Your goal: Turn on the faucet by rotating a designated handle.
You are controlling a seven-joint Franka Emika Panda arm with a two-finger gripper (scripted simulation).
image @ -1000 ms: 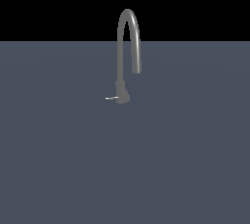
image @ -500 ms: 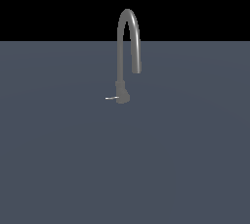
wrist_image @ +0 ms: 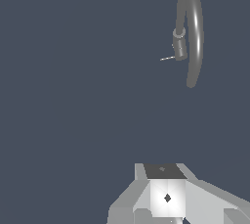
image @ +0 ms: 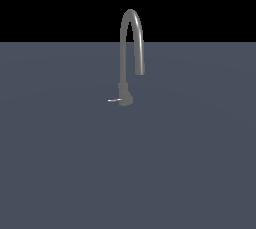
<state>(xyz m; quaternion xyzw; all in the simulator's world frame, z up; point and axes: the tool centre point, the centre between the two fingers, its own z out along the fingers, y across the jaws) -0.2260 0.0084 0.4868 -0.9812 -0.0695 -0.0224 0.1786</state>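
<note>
**Handle approach: closing in on the lever**

Handle (image: 114, 100): short, thin, pale lever projecting sideways from the rounded base of the faucet (image: 131, 28), toward the exterior view's left. Sits low, close above the dark grey surface (image: 60, 173), much smaller than the arched spout tube beside it. Also visible in the wrist view (wrist_image: 167, 58), well apart from the gripper (wrist_image: 167, 197).

Gripper: absent from the exterior view; only part of its body at the frame edge in the wrist view. Fingertips out of frame, so spread or closed cannot be told. Nothing held, judging by the distance to the faucet.

Recommended procedure, judged from this layout:

- Travel toward the faucet base, not toward the spout arch.
- Descend to lever height; keep clear of the down-turned spout on the way in.
- Contact near the free tip of the lever for best leverage.
- Push along an arc about the base axis, not straight through.
- Avoid pressing downward; thin lever likely to slip off a finger.
</note>
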